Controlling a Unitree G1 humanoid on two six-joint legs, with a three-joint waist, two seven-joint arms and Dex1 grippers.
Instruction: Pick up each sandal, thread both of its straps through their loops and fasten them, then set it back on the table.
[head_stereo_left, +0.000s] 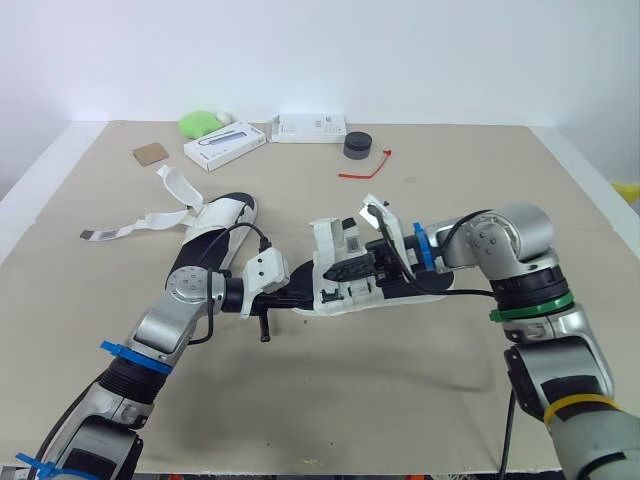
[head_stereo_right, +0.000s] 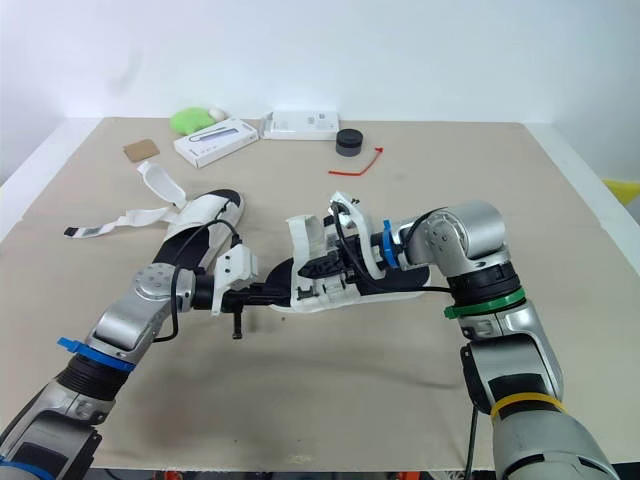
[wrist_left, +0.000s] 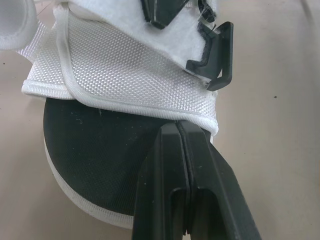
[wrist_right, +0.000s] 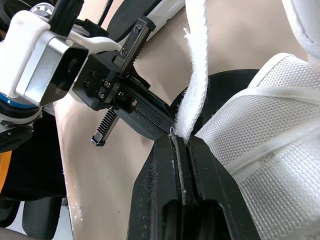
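— Found coarse white mesh cloth across the sandal (head_stereo_left: 370, 285) upper, matt, edged in smooth piping.
— Noted the same. Looked fuzzy and fleecy along the strap (wrist_right: 196, 75) edge, though.
— Saw a matt black, rubbery-looking face on the sole (wrist_left: 95, 145), finely grained and specked with dust.
— And hard black plastic at the buckle (wrist_left: 220, 60), slightly shiny.
— Read both the left tool (wrist_left: 178, 126) and the right tool (wrist_right: 180, 141) as smooth black plastic, faintly scuffed.
— Spotted bare grey metal on the housing (wrist_right: 52, 67) too.
— Took the desk (head_stereo_left: 400, 400) for a matt beige cover, lightly stained.
— Counted plain brown cardboard (head_stereo_left: 151, 153) and glossy white boxes (head_stereo_left: 224, 145).
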